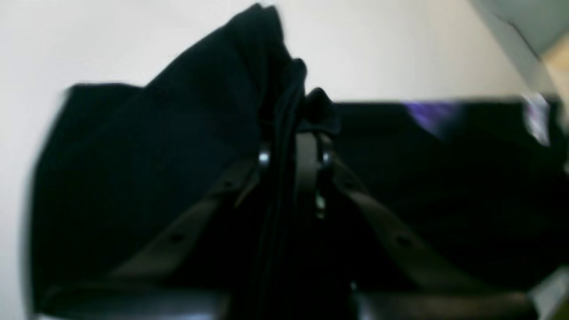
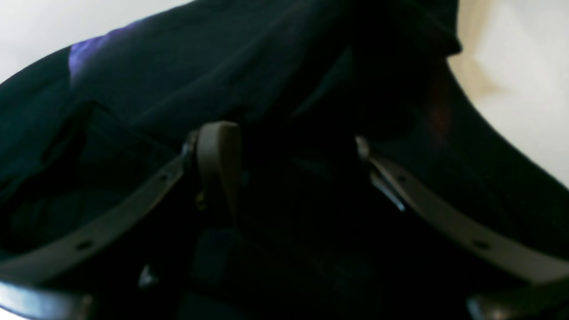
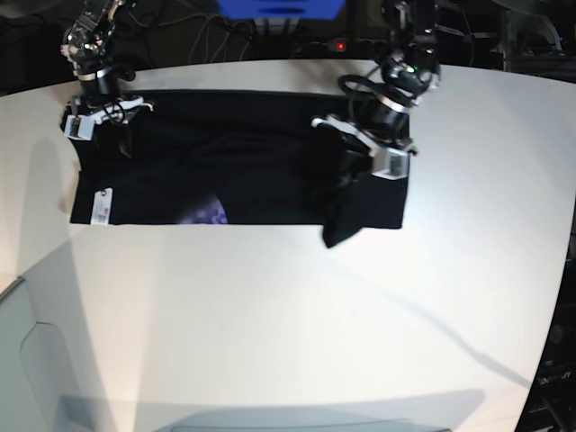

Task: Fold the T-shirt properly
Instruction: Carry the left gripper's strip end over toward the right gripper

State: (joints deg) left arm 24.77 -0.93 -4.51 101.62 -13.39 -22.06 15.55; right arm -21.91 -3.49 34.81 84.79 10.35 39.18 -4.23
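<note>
The black T-shirt (image 3: 243, 171) lies spread across the far part of the white table (image 3: 288, 306). Its purple print (image 3: 205, 214) and white tag (image 3: 103, 207) show along the near edge. My left gripper (image 1: 291, 151) is shut on a bunched fold of the T-shirt (image 1: 133, 155) at its right end. In the base view that gripper (image 3: 353, 166) holds the fold up, and a flap hangs down past the near edge. My right gripper (image 2: 289, 151) stands open, its fingers (image 2: 218, 164) wide apart over the dark T-shirt (image 2: 222, 66) at the far-left corner, where the base view shows that gripper (image 3: 99, 135).
Cables and a blue box (image 3: 279, 9) sit behind the table's far edge. A grey panel (image 3: 18, 360) stands at the near-left corner. Bare white tabletop stretches from the shirt toward the front.
</note>
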